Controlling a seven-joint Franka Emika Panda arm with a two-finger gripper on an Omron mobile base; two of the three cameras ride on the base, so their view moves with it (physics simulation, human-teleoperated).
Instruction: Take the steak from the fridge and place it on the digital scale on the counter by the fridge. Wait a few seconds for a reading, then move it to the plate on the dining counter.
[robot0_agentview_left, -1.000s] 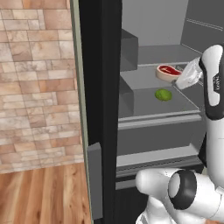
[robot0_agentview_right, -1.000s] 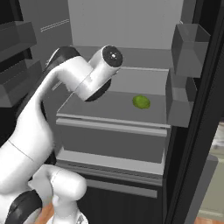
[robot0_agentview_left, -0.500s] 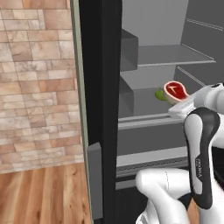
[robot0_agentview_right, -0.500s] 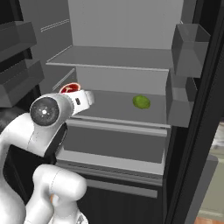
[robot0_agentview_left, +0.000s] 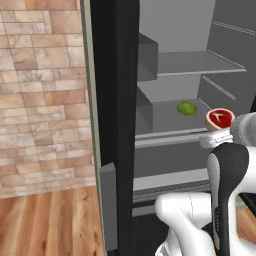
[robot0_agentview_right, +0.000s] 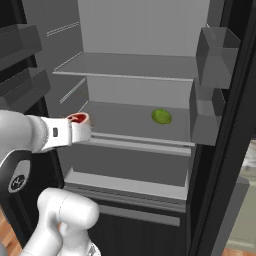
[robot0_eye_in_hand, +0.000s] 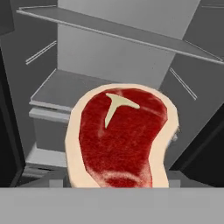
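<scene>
The claw (robot0_agentview_right: 82, 129) is gripping the steak (robot0_agentview_left: 220, 119), closed on it just outside the open fridge (robot0_agentview_right: 150, 70), leaving the green fruit (robot0_agentview_right: 161, 116) behind on the shelf, and should be carrying it level toward the scale.

Red steak (robot0_eye_in_hand: 120, 140) w/ tan rim (white T mark), grey fridge (robot0_agentview_right: 140, 65) shelves, green fruit (robot0_agentview_right: 161, 117)
</scene>
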